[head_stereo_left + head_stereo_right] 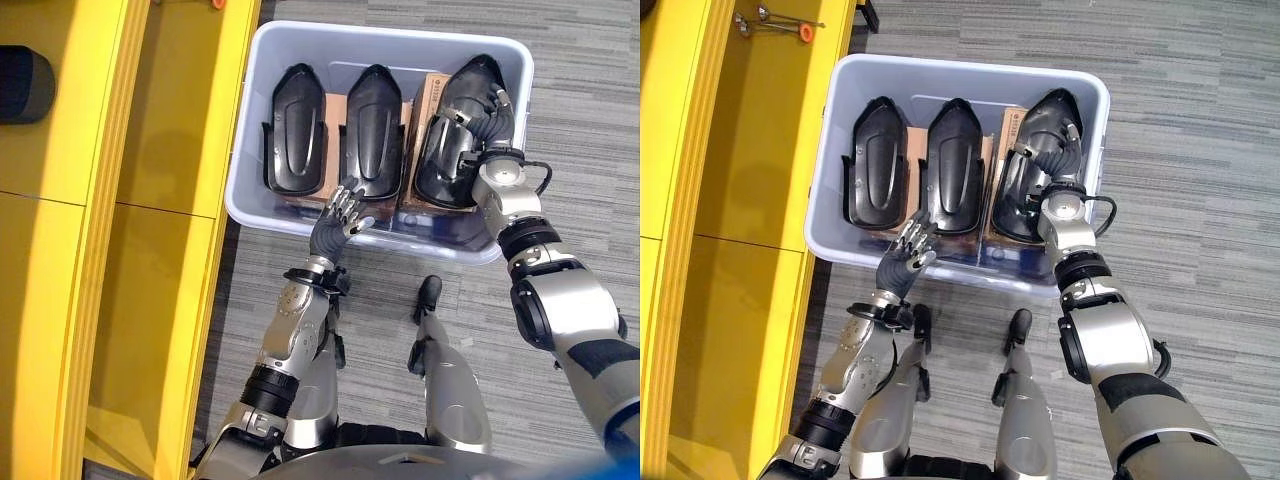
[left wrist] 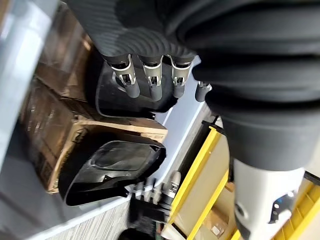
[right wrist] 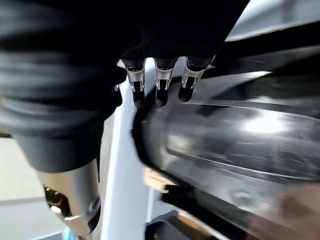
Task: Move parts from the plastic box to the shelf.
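Note:
A pale plastic box [image 1: 380, 36] on the floor holds three glossy black moulded parts lying side by side on cardboard boxes [image 2: 55, 140]: a left part [image 1: 295, 130], a middle part [image 1: 372, 130] and a right part [image 1: 440, 170]. My right hand [image 1: 482, 108] reaches into the box and lies over the far end of the right part [image 3: 240, 140]. Its fingers [image 3: 160, 87] are straight, just off the glossy surface. My left hand [image 1: 335, 225] hovers at the box's near rim, below the middle part, open and holding nothing. The yellow shelf [image 1: 170, 120] runs along the box's left side.
A dark rounded object [image 1: 25, 85] sits on the shelf at far left. A small tool with an orange end [image 1: 780, 25] lies on the shelf near the box's far corner. Grey striped carpet [image 1: 590, 120] surrounds the box on the right.

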Available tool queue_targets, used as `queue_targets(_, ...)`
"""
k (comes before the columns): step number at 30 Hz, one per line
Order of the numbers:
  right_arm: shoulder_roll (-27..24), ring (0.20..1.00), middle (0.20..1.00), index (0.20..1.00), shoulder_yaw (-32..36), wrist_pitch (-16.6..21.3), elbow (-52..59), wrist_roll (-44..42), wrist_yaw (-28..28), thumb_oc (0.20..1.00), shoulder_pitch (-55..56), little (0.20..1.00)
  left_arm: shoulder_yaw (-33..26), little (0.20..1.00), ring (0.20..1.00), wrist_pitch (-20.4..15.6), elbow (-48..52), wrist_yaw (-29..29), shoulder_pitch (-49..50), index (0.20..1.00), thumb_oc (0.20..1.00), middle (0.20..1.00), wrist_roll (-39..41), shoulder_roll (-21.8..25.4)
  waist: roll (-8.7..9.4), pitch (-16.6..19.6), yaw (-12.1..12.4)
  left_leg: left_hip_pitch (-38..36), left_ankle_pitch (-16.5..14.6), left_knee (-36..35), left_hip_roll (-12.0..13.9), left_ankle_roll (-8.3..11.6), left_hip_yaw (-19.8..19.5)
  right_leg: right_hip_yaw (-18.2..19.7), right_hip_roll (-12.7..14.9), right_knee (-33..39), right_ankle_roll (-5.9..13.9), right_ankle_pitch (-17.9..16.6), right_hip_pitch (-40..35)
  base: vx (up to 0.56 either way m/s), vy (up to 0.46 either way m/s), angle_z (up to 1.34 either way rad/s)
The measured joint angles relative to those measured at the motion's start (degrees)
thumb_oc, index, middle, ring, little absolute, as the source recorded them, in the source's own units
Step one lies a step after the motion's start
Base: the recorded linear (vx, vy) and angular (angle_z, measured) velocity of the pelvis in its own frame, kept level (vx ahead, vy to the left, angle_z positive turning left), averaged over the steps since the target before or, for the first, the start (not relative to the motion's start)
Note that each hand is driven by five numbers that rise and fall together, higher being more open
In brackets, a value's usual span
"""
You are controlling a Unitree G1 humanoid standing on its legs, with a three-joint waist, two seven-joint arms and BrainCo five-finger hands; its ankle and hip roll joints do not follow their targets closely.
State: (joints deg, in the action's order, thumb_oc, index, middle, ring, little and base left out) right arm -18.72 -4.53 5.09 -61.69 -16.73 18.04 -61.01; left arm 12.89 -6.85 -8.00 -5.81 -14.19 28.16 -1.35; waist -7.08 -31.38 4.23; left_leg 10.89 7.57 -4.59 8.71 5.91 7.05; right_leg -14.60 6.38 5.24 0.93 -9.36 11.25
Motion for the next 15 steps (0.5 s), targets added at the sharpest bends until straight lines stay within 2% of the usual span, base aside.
queue_targets(6,0.4,1.000,1.000,1.000,0.1,0.4,-2.8,-1.0,-1.9,1.000,2.3,1.000,1.0,1.000,1.000,0.4,0.0,1.2,0.1,1.000,1.000,1.000,0.9,-0.5,-0.15,0.1,0.2,-0.2,0.0,0.8,-0.3,-0.06,-0.9,-0.6,0.3,0.0,0.02,0.0,-1.1,0.03,0.024,0.07)
queue_targets(15,4.6,1.000,1.000,1.000,-2.2,0.4,-2.7,-0.8,-4.3,1.000,3.6,1.000,1.3,1.000,1.000,0.9,0.0,1.2,0.4,1.000,1.000,1.000,1.8,-0.5,-0.42,0.3,0.9,-0.1,0.2,1.7,-0.8,-0.44,-1.4,-1.0,0.9,0.0,0.15,-0.5,-1.8,0.01,0.012,0.03)
